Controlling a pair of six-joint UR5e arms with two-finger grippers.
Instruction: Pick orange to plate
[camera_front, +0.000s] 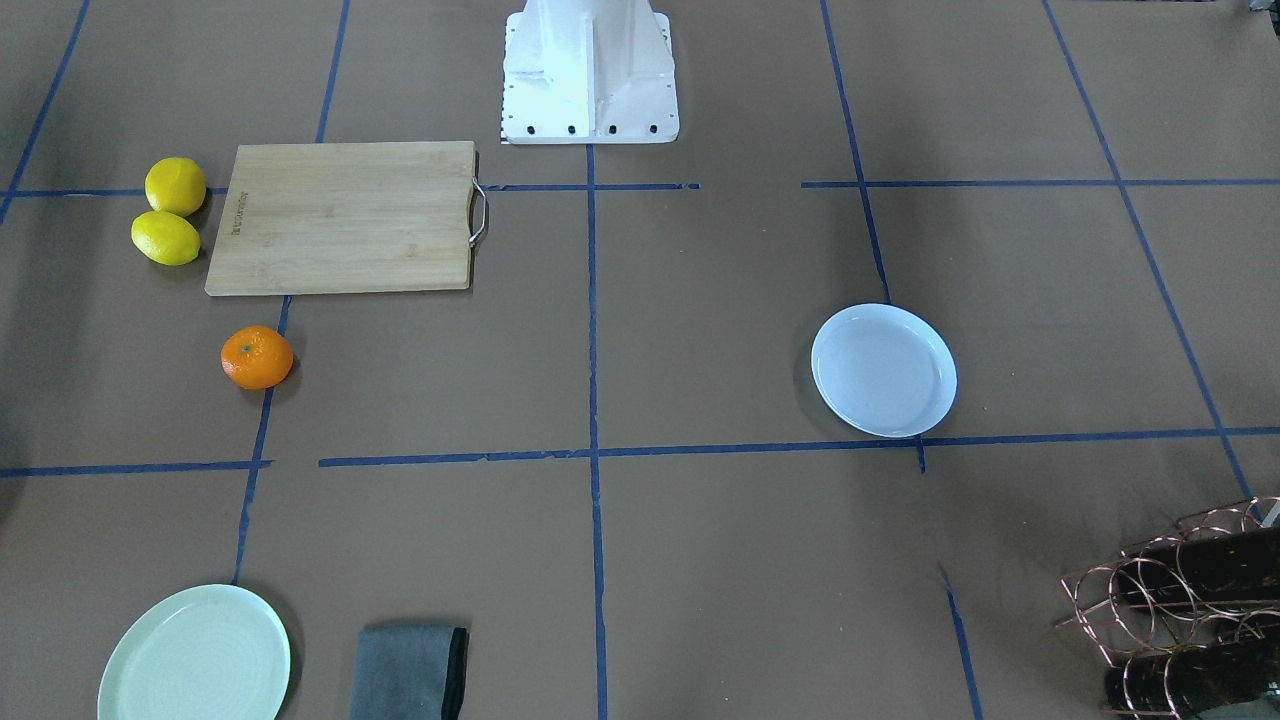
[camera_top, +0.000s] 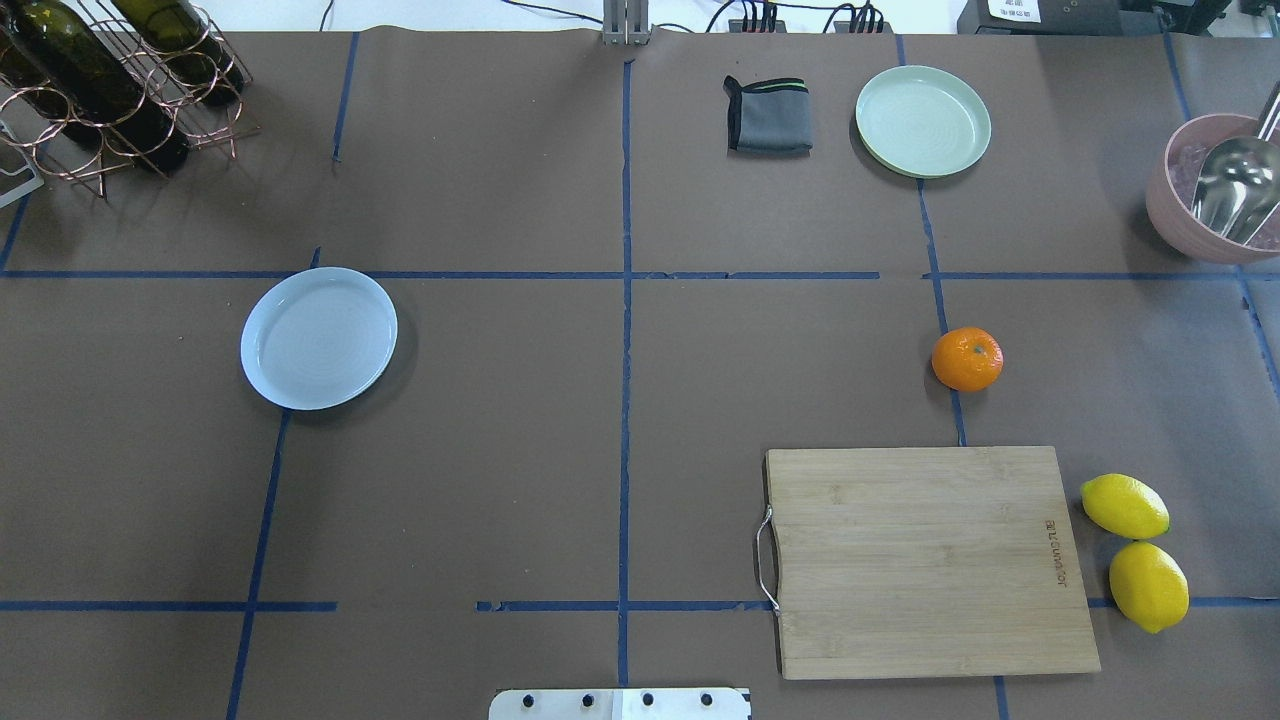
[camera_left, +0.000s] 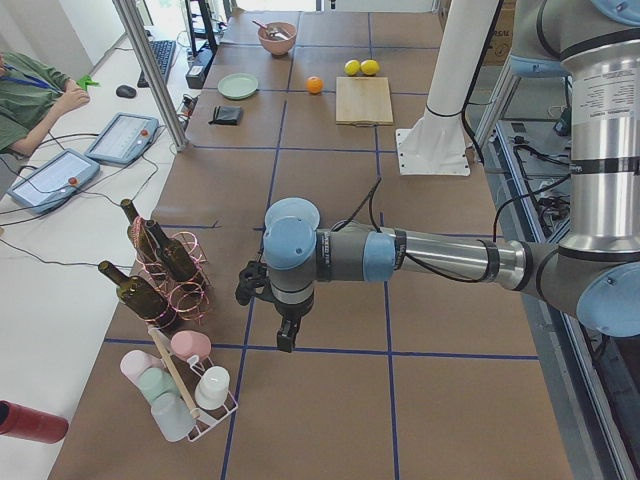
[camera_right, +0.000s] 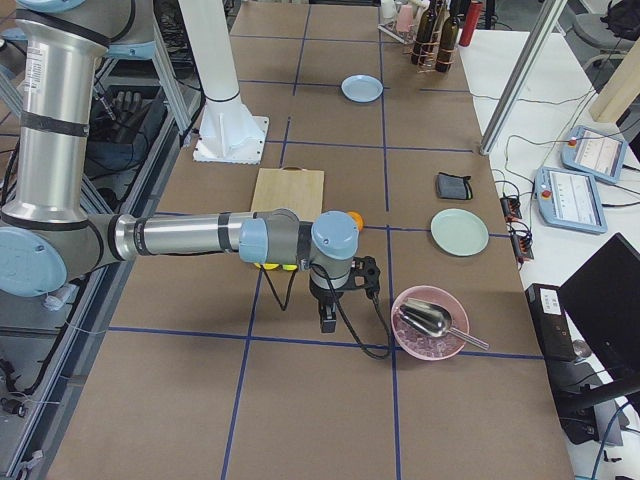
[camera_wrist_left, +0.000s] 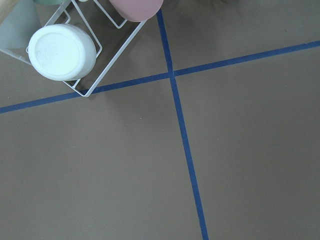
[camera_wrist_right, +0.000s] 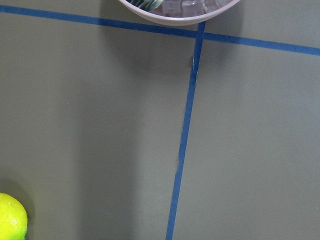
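Note:
The orange (camera_top: 967, 359) rests on the brown table just beyond the far edge of the cutting board (camera_top: 930, 560); it also shows in the front view (camera_front: 257, 357). The pale bluish-white plate (camera_top: 318, 338) lies empty on the other half of the table, far from the fruit (camera_front: 884, 370). Neither gripper appears in the overhead or front views. My left gripper (camera_left: 287, 335) hangs over bare table near the cup rack, and whether it is open or shut I cannot tell. My right gripper (camera_right: 327, 318) points down beside the pink bowl, and its state is equally unclear.
Two yellow lemons (camera_top: 1135, 550) lie next to the cutting board. A pale green plate (camera_top: 923, 121) and a folded grey cloth (camera_top: 768, 116) sit at the far side. A pink bowl with a metal scoop (camera_top: 1215, 190) stands far right, a bottle rack (camera_top: 110, 80) far left.

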